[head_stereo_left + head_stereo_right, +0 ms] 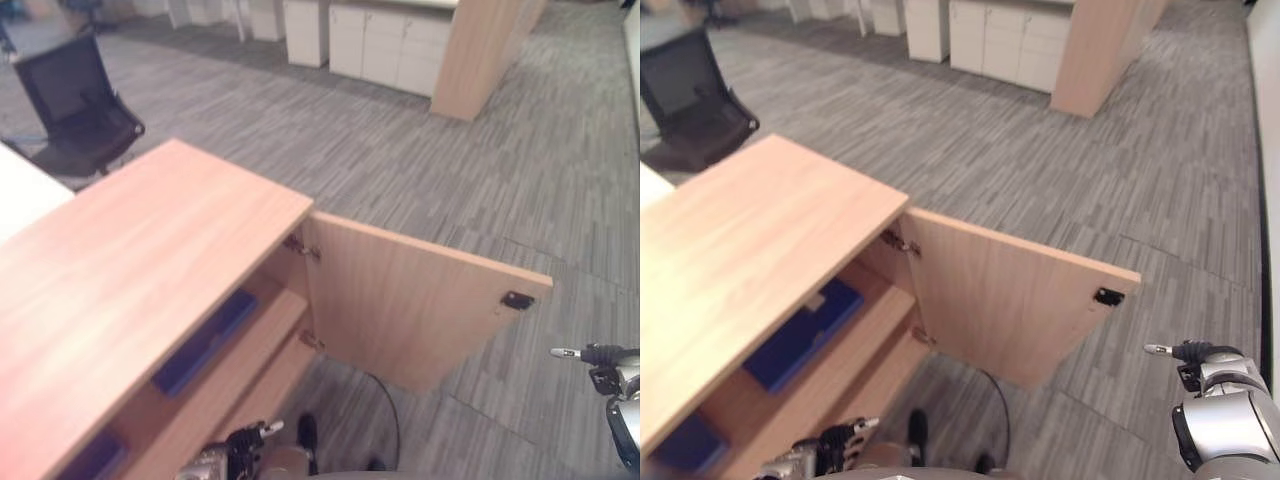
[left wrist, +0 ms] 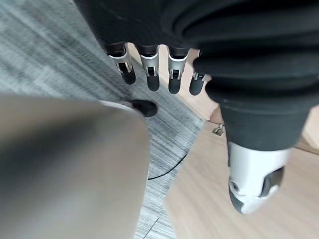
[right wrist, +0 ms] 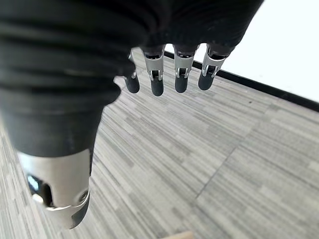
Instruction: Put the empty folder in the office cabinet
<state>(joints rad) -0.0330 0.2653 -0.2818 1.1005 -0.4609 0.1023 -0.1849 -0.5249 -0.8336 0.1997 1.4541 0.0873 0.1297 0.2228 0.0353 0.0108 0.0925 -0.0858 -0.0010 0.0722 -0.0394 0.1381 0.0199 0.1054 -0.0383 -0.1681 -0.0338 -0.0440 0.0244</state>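
Beside the open light-wood office cabinet, blue flat folder shelved, both hands, left and right, hang relaxed, empty; swing the hinged wooden door gently shut.

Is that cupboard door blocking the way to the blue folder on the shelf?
No. The door is swung wide open, and the blue folder already lies on the cabinet's shelf. Both hands, left and right, hold nothing.
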